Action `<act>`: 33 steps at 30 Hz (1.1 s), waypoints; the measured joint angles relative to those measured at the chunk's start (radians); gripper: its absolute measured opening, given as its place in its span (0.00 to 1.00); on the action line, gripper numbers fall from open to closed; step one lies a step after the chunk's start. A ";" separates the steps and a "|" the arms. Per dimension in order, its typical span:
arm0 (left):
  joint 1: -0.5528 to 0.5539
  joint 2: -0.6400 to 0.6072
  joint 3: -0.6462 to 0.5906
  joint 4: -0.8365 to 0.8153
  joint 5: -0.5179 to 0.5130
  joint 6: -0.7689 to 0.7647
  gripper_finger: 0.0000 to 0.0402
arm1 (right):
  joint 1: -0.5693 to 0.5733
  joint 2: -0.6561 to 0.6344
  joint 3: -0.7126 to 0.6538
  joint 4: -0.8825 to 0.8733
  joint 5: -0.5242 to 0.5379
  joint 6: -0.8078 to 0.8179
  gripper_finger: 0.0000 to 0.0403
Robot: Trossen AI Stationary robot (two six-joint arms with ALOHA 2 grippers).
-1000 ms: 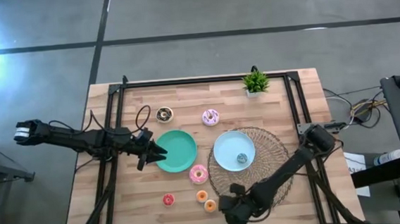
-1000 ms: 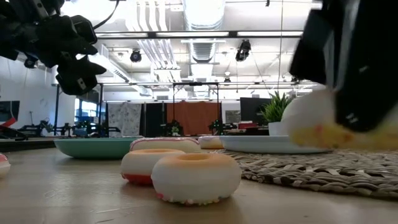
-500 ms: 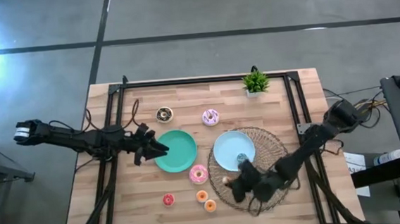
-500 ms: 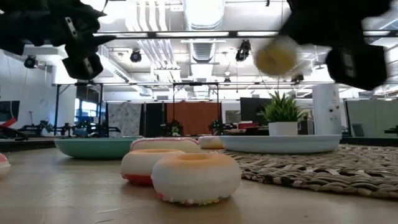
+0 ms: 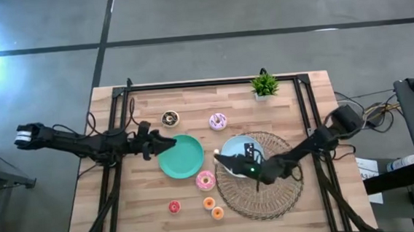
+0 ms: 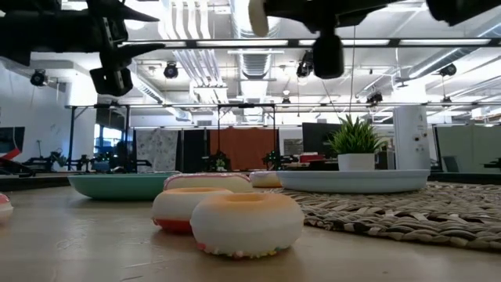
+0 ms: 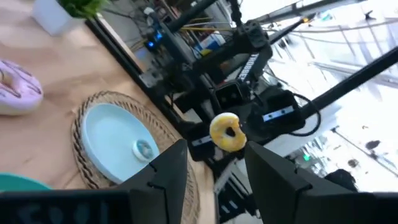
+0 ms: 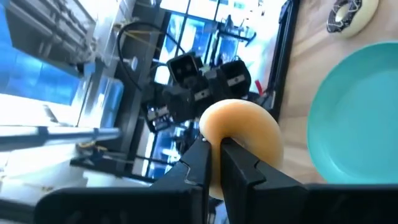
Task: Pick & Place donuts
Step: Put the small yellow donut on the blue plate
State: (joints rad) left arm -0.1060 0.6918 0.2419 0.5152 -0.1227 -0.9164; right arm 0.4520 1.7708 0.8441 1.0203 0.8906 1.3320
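My right gripper [image 5: 222, 159] is shut on a small yellow donut [image 5: 215, 153], high above the left rim of the light-blue plate [image 5: 240, 152]. The donut also shows in the right wrist view [image 8: 242, 134] and the left wrist view [image 7: 225, 132]. My left gripper [image 5: 161, 142] hovers open over the left edge of the green plate [image 5: 184, 158]. On the wood lie a dark brown donut [image 5: 170, 118], two pink ones [image 5: 217, 121] [image 5: 205, 180], a red one [image 5: 174, 206] and two orange ones [image 5: 209, 202] [image 5: 217, 213]. My right gripper pinches the yellow donut by one side of its ring [image 8: 219, 144] between the two fingers [image 8: 200, 163]. The fingers come from the table's right, pointing left, about level. The donut is lifted clear, well above the table, standing out beyond the fingertips.
The blue plate sits on a round woven mat [image 5: 271, 192] and holds a small bluish object [image 5: 250, 164]. A potted plant [image 5: 265, 85] stands at the far edge. A black frame [image 5: 212, 83] runs along the table's far, left and right sides.
My right gripper has carried the yellow donut up from the table's near edge, toward the far side and left, to above the blue plate's left rim. My left gripper has risen and drifted a little toward the far edge.
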 joint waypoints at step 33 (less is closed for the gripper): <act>-0.195 0.602 0.547 -0.219 -0.569 0.912 0.34 | -0.173 0.025 0.113 0.008 0.005 0.047 0.05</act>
State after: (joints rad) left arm -0.3012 1.2940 0.7888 0.2958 -0.6918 -0.0042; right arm 0.2791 1.7962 0.9566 1.0279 0.8952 1.3793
